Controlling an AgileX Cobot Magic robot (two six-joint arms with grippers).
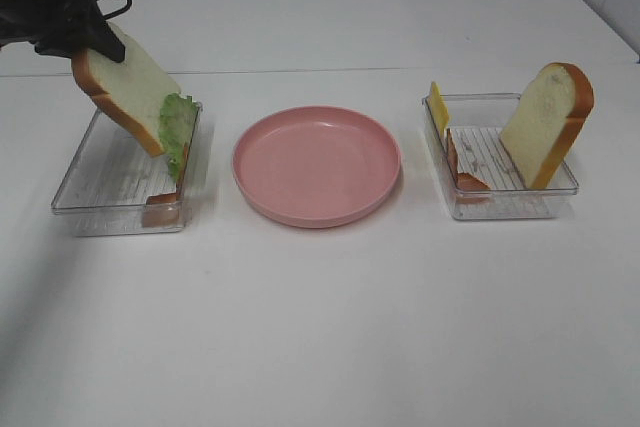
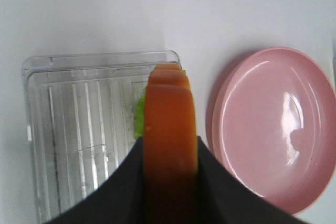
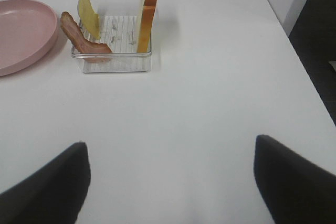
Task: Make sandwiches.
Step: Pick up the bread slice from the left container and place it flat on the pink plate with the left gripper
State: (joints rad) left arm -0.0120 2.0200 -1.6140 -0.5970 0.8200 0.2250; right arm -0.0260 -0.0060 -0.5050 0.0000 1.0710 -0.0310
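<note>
The left gripper (image 1: 92, 42) is clenched on one bread slice (image 1: 125, 87) and holds it tilted above the clear tray (image 1: 115, 222) on the left-arm side of the pink plate (image 1: 316, 162). The right gripper (image 3: 170, 182) is spread wide and grasps nothing, well apart from the plate.

Progress: early. No layer lies on the plate. The lettuce leaf (image 1: 178, 132) and a bacon strip (image 1: 160, 202) remain in that tray. The second bread slice (image 1: 548, 122), cheese slice (image 1: 438, 107) and another bacon piece (image 1: 462, 167) stand in the second tray (image 1: 510, 209) on the plate's right-arm side.

Clearance: the held slice hangs near the lettuce and the tray wall facing the plate, so it likely needs lifting before it crosses. The plate rim is low, with open table around it.
</note>
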